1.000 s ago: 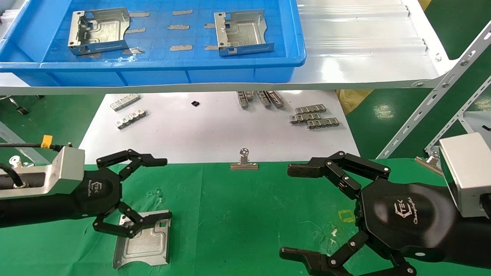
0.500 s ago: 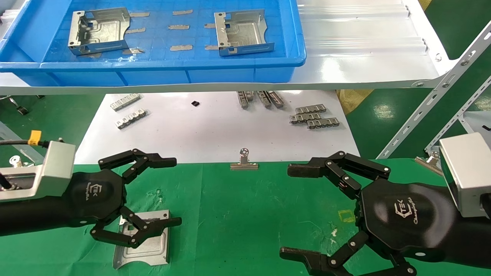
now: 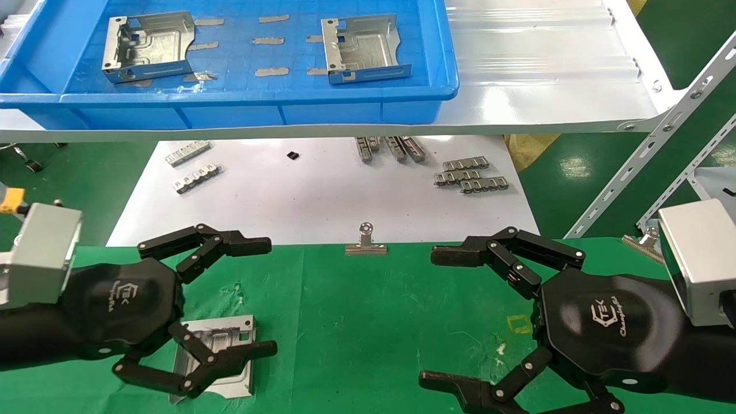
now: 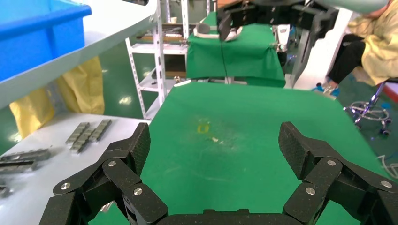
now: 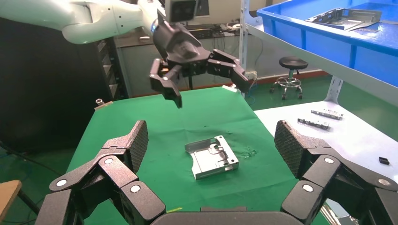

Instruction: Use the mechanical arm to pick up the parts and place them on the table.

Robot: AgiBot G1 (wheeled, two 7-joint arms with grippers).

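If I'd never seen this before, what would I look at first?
Probably the two big black claw hands: the left gripper hangs open above a shiny silver part lying on the green table, and the right gripper waits open on the other side. Next you'd spot the blue tray up on the white shelf, with two more silver parts inside.

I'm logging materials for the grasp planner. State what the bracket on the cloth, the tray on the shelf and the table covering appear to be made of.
Bracket: looks like bare stamped sheet metal, silvery with a dull shine, embossed base and folded walls.
Blue tray: apparently moulded plastic, smooth and slightly glossy, with ribbed side walls.
Table covering: seemingly woven green cloth, matte, wrinkled and clipped at its edge.
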